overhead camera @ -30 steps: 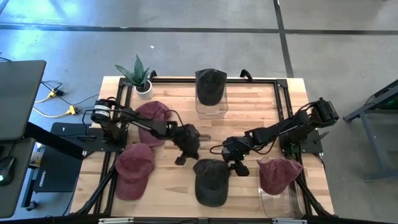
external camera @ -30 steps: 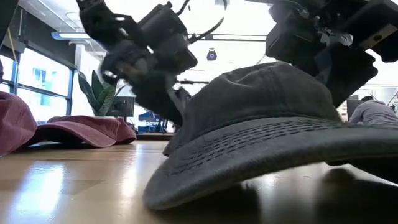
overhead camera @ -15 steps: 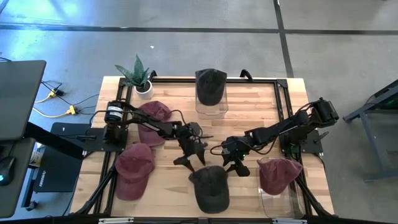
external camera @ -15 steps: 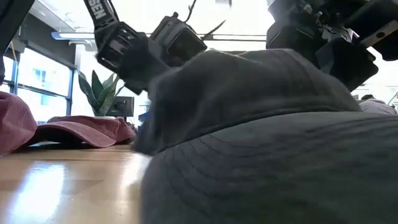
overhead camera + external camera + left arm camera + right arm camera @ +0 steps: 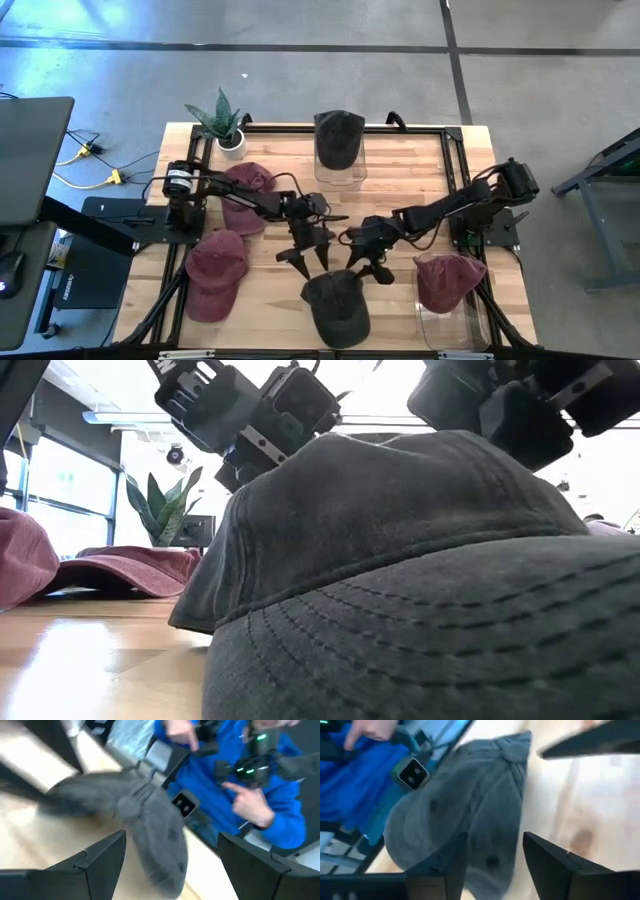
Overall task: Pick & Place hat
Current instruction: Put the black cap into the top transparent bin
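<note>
Hovering over soft grey cap, left gripper released, right gripper released

Robotics lab: framed wooden table on bare concrete floor.

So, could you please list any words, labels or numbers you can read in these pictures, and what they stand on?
None can be read.
Dark gray hat: no lettering visible.
Left arm: no readable marking.
Small square device at the table edge: a marking, too blurred to read.
</note>
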Robot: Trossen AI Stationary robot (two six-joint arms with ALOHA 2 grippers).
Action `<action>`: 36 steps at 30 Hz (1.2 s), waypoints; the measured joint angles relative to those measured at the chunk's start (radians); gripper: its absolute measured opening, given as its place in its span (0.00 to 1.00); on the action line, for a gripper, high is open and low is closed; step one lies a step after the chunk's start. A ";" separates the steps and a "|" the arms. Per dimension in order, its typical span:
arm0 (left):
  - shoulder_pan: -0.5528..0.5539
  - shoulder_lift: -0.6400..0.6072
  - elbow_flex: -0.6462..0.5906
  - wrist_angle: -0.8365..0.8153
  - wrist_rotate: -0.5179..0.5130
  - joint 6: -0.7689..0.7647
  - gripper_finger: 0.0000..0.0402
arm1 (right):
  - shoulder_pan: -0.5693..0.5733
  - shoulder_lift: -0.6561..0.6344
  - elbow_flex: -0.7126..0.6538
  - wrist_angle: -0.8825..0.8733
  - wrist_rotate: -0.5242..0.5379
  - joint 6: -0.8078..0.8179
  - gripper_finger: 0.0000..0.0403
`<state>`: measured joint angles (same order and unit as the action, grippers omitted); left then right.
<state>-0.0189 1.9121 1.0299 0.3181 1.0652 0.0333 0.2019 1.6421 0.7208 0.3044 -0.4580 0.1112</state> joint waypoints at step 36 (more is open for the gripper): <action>-0.120 0.014 0.000 -0.010 -0.321 -0.038 0.77 | -0.078 0.201 0.013 0.427 -0.538 0.046 0.07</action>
<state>-0.1385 1.9256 1.0301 0.3082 0.7438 -0.0051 0.1238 1.8435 0.7340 0.7309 -0.9958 0.1570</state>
